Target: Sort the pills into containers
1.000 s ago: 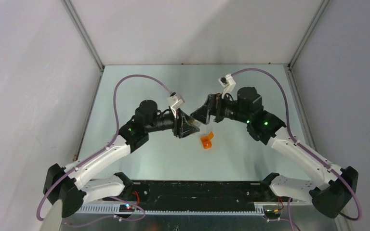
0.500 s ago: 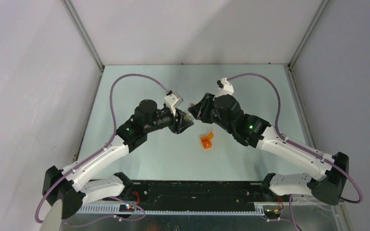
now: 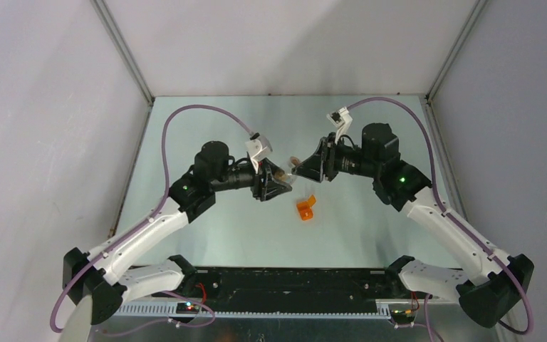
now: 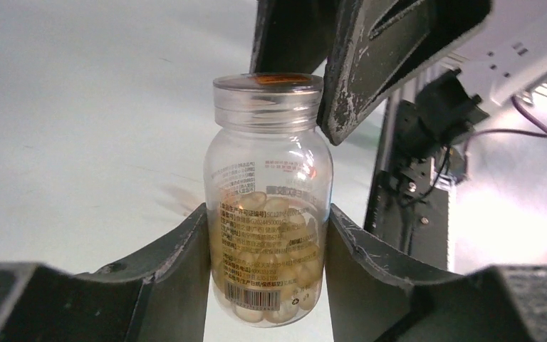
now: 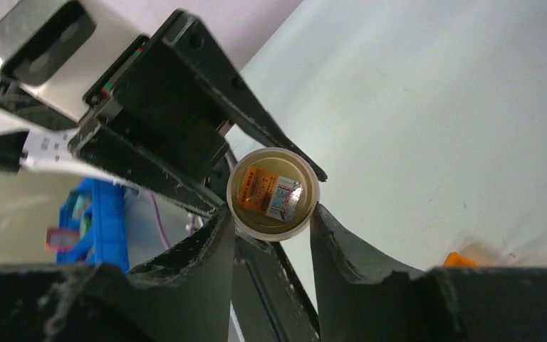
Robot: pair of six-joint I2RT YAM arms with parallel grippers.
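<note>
My left gripper (image 3: 282, 182) is shut on the pale see-through vial (image 4: 269, 164) and holds it above the table, its two fingers pressing the vial's lower sides. Several pale yellowish pills (image 4: 267, 285) fill the vial's lower half. My right gripper (image 3: 296, 164) faces the left one, and its fingertips sit on both sides of the vial's round top (image 5: 273, 192), which carries an orange sticker. The orange box (image 3: 305, 207) lies open on the table below and to the right of the grippers; a corner of it shows in the right wrist view (image 5: 460, 258). No loose pills show.
The pale green table (image 3: 214, 121) is bounded by grey walls at the left, back and right. The arm bases and a black rail (image 3: 292, 281) run along the near edge. Purple cables arch over both arms.
The right wrist swung round at the vial's top and has turned back to roughly its first pose. The left gripper kept hold of the vial and shifted slightly. The orange box has not moved.
</note>
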